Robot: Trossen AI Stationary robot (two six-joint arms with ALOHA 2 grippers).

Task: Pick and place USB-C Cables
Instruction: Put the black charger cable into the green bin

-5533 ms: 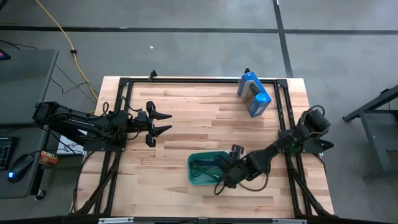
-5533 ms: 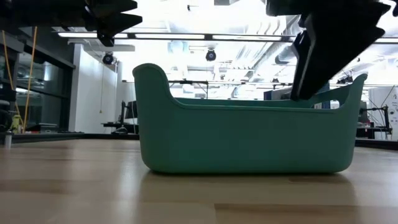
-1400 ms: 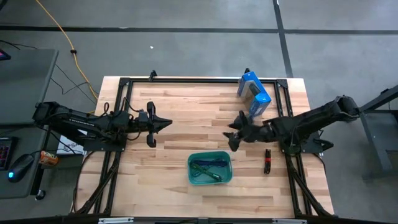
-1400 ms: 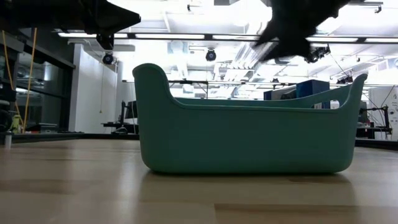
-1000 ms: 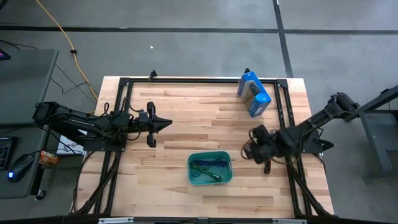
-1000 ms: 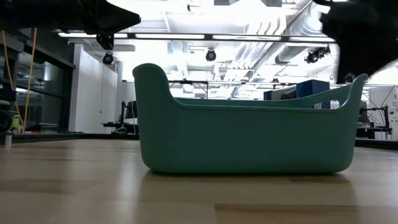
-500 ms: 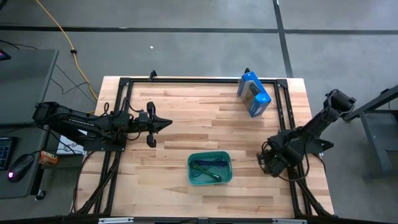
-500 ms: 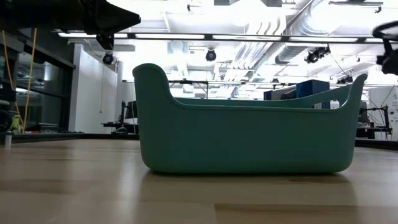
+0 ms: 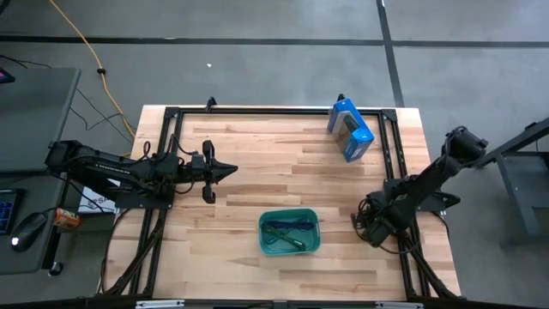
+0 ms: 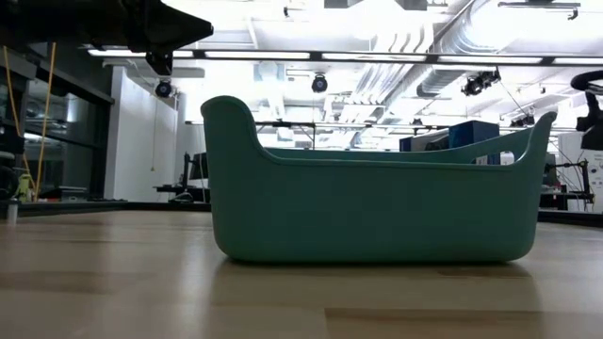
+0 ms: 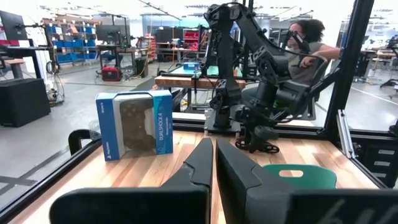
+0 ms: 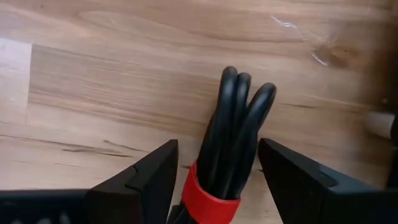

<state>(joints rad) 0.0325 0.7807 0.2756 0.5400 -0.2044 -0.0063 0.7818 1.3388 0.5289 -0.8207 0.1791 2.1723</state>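
Red-banded black cable lies on the counter between the spread fingers of the right gripper, right of the teal tub; left gripper hovers clenched far left.

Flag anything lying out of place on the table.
The red-and-black cable lies on the bare wood between the right gripper fingers, outside the teal tub that holds other cables. Nothing looks spilled or damaged.

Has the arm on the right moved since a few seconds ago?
Yes. The right gripper was at the teal tub; it now sits farther right, near the table's right edge, open around the red-and-black cable.
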